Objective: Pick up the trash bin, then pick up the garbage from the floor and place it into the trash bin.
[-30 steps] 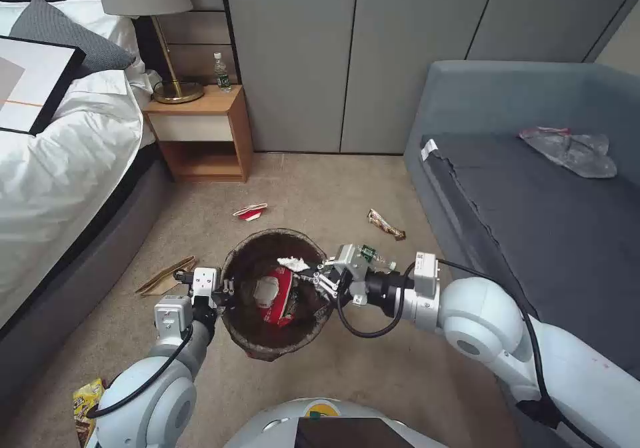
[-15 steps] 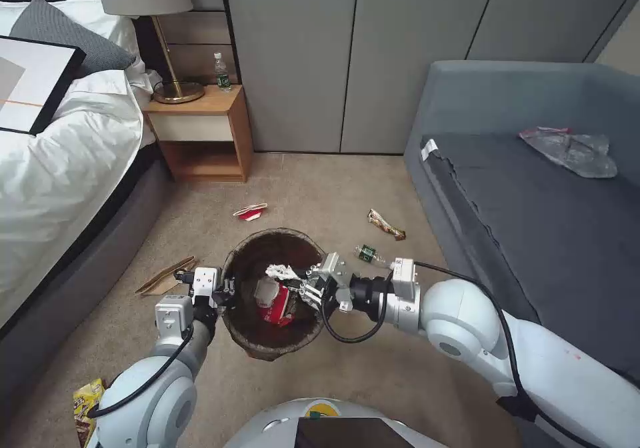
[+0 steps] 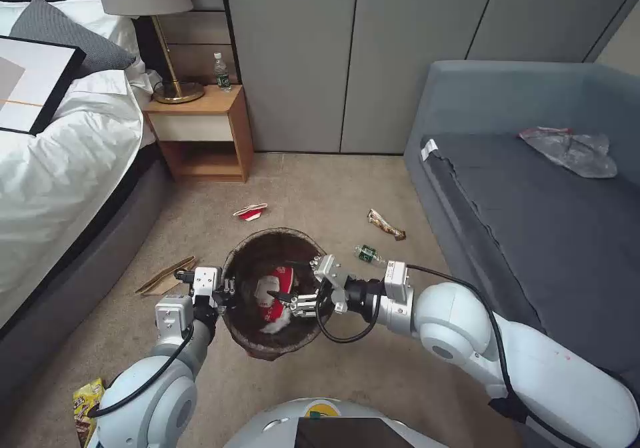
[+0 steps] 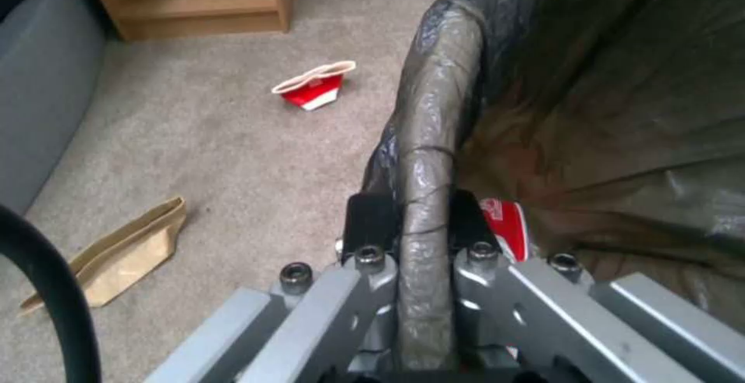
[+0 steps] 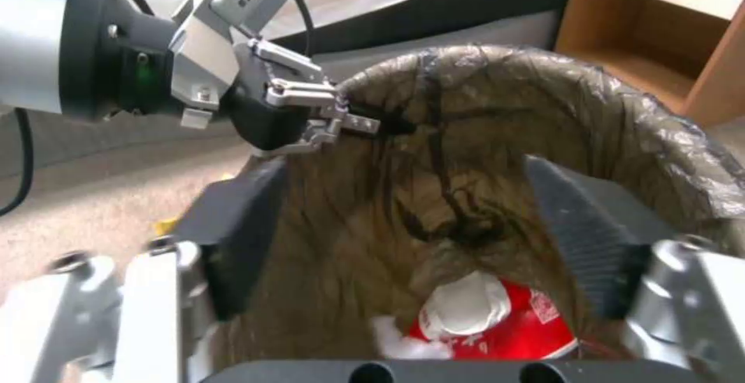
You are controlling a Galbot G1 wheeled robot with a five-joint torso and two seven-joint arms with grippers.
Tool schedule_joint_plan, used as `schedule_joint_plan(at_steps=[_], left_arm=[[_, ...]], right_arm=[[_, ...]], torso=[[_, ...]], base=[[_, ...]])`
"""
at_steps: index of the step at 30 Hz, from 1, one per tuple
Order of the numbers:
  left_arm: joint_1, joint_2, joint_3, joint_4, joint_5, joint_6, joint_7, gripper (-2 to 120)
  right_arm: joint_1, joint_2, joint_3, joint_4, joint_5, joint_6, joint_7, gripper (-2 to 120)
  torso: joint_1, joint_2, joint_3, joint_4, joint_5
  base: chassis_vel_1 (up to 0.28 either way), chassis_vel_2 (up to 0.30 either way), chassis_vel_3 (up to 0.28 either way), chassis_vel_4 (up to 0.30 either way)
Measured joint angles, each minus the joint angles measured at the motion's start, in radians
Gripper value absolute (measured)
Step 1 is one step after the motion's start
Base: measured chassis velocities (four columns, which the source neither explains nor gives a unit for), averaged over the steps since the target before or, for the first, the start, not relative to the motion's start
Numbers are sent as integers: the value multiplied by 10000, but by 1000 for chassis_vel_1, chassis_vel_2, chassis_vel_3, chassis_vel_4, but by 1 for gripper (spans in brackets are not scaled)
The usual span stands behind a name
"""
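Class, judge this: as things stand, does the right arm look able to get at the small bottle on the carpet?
Probably yes: the bottle lies on open carpet beside the right gripper, which hangs open inside the trash bin.

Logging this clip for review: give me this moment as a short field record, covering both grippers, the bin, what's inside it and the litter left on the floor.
left gripper: shut on trash bin rim
right gripper: open, over the bin mouth
trash bin: held up, dark liner
inside bin: red-white carton, white tissue
floor litter: red-white paper carton, brown wrapper, clear bottle, tan cardboard, yellow wrapper
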Motion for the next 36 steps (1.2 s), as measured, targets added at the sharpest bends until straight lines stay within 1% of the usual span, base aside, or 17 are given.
schedule_joint_plan(at_steps=[2,3,4,7,12,15,17,18,19,21,23,26,27,30,31,34,36], left_arm=[[1,-7,8,0,6,0,6,2],[1,-7,8,0,6,0,6,2],[3,-13,13,0,10,0,10,2],[11,-23,17,0,26,-2,20,2],[18,-37,20,0,46,-5,27,2],[27,-60,20,0,66,-9,34,2],[31,-71,20,0,71,-12,36,2],[32,-75,18,0,73,-13,38,2],[32,-75,18,0,73,-13,38,2],[34,-84,17,0,75,-17,40,2],[34,-85,17,0,75,-18,43,2],[31,-87,30,0,83,-26,49,2],[31,-87,30,0,83,-26,49,2],[44,-58,-6,0,79,-30,55,2],[44,-58,-6,0,79,-30,55,2],[42,-38,-48,0,58,-34,55,2],[42,-34,-61,0,43,-35,56,2]], right_arm=[[-2,8,0,-4,-15,0,14,86],[-2,8,0,-4,-15,0,14,86],[-9,19,0,-6,-23,0,23,92],[-18,64,-3,-8,-45,3,55,100],[2,120,38,11,-17,35,129,100],[-53,137,291,104,116,228,205,100],[-220,110,657,210,222,469,226,100],[-394,86,998,301,349,615,250,100],[-394,86,998,301,349,615,250,100],[-697,26,1615,447,521,901,362,100],[-806,3,1798,497,591,1043,533,100],[-1114,50,2258,549,759,1503,1377,100],[-1114,50,2258,549,759,1503,1377,100],[-1459,236,2719,417,725,1794,1976,100],[-1459,236,2719,417,725,1794,1976,100],[-1968,572,3407,266,419,1912,2216,100],[-2159,644,3614,237,320,1963,2285,100]], torso=[[0,0,0,0,0],[0,0,0,0,0],[0,0,0,0,0],[0,0,0,0,0],[0,0,0,0,1],[0,0,0,1,1],[0,0,0,1,1],[0,0,0,0,1],[0,0,0,0,1],[0,0,0,-1,1],[0,0,0,-3,1],[0,0,0,0,0],[0,0,0,0,0],[0,0,0,1,1],[0,0,0,1,1],[0,0,0,1,1],[0,0,0,0,1]], base=[[0,0,0,0],[0,0,0,0],[0,0,0,0],[0,0,0,0],[0,0,0,0],[0,0,0,0],[0,0,0,0],[0,0,0,0],[0,0,0,0],[0,0,0,0],[0,0,0,0],[0,0,0,0],[0,0,0,0],[0,0,0,0],[0,0,0,0],[0,0,0,0],[0,0,0,0]])
